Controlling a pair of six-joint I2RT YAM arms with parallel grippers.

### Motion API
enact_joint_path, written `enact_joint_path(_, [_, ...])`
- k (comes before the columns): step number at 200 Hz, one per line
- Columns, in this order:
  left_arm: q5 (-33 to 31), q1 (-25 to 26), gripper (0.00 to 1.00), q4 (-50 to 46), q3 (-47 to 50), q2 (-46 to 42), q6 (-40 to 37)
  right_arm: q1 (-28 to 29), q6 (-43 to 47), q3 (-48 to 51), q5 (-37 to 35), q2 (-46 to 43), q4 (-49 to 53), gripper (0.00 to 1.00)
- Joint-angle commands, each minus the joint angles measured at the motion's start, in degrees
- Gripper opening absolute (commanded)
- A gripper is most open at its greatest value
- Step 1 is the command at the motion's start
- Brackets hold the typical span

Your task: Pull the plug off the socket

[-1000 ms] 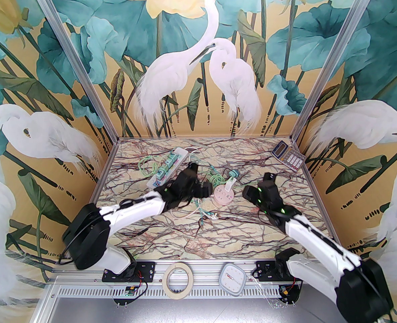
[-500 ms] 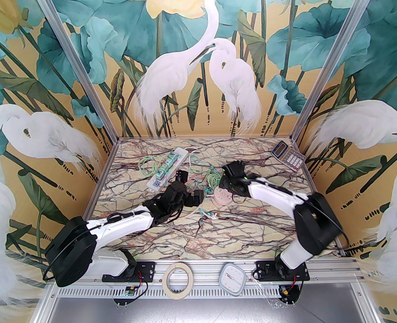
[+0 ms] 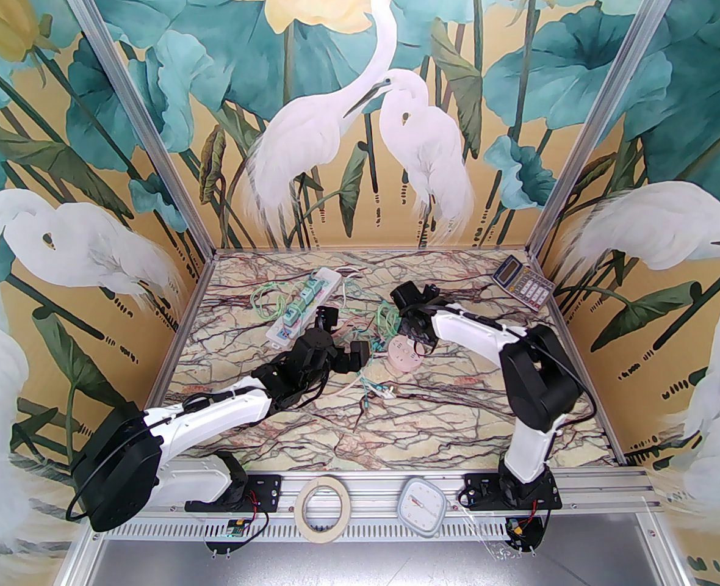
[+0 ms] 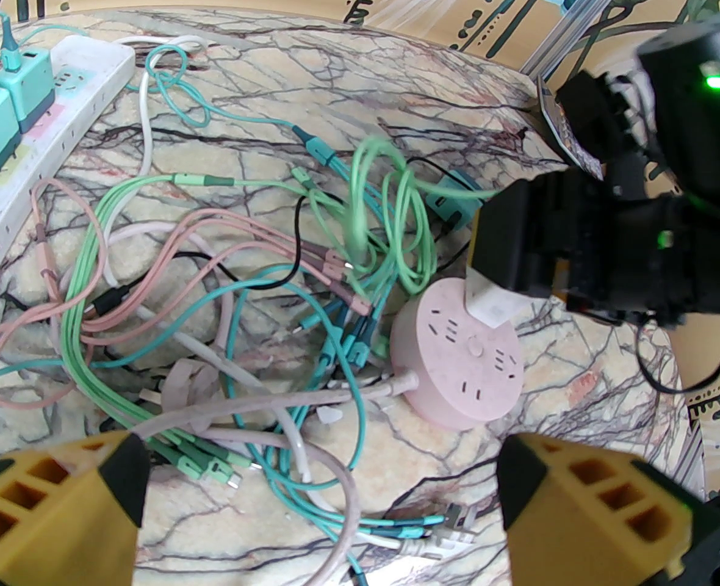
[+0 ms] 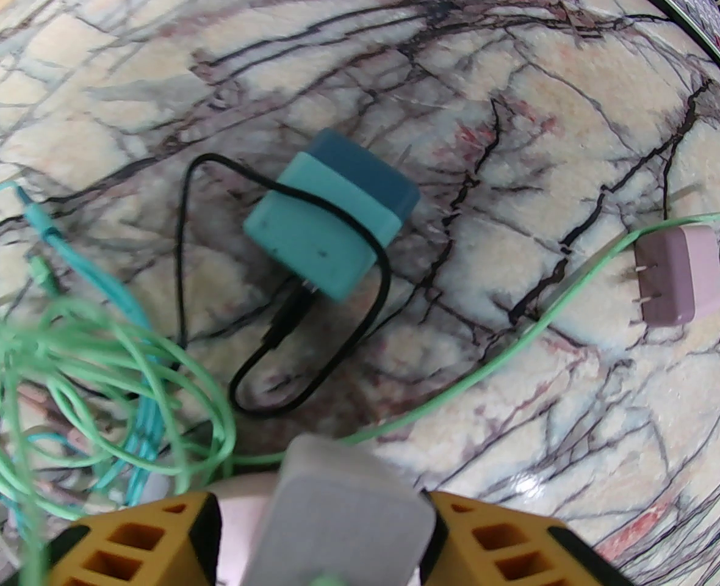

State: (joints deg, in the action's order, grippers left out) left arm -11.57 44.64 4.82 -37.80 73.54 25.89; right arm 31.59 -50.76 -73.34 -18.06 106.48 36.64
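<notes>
A round pink socket (image 3: pixel 404 356) lies mid-table, and in the left wrist view the socket (image 4: pixel 457 364) carries a white plug (image 4: pixel 488 306) standing in its far edge. My right gripper (image 3: pixel 414 334) reaches down over that plug. In the right wrist view its yellow fingers (image 5: pixel 152 541) flank the plug (image 5: pixel 342 510): the right finger is against it and a narrow gap remains on the left. My left gripper (image 4: pixel 323 473) hovers wide open just left of the socket, over the cable tangle, holding nothing.
A tangle of green, teal and pink cables (image 4: pixel 213 278) lies left of the socket. A white power strip (image 3: pixel 305 303) with teal chargers sits behind it. A loose teal charger (image 5: pixel 329 229) and lilac charger (image 5: pixel 680 275) lie beyond. A calculator (image 3: pixel 522 281) sits back right.
My right arm swung in from the right side of the table and came down over the plug, its jaws narrowing. My left arm drew back a little and opened fully.
</notes>
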Motion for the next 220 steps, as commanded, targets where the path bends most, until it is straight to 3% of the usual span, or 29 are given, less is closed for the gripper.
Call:
enact_joint_path(1, [1.66,-0.14,0.99,2.10,0.56,1.01,-0.46,-0.30,1.41,-2.61,-0.84,1.78,1.30,0.53])
enact_joint_path(30, [1.99,-0.17,0.99,2.34,0.17,2.63,-0.96,-0.31,2.53,-2.87,-0.70,2.30,1.26,0.32])
enact_joint_path(61, [3.33,-0.16,0.99,4.14,0.27,4.09,-1.38,-0.33,4.40,0.50,-0.91,-1.53,-0.82,0.29])
enact_joint_path(94, [8.47,0.13,1.00,5.97,-1.01,8.26,1.64,-0.35,11.84,4.76,1.36,-7.56,-5.88,0.16])
enact_joint_path(150, [11.38,3.41,0.97,0.93,-10.47,17.98,5.36,-0.26,19.04,8.66,3.30,-12.49,-9.26,0.16])
enact_joint_path(184, [12.96,4.29,0.81,-0.31,-15.01,23.57,8.06,-0.11,18.18,13.97,5.62,-15.16,-14.65,0.18])
enact_joint_path(199, [14.37,4.62,0.64,0.35,-16.19,24.50,8.54,0.18,18.47,16.23,6.14,-16.18,-16.96,0.17])
enact_joint_path(220, [14.59,5.28,0.56,0.63,-18.20,25.57,8.53,0.40,18.92,18.28,5.04,-16.67,-18.79,0.17])
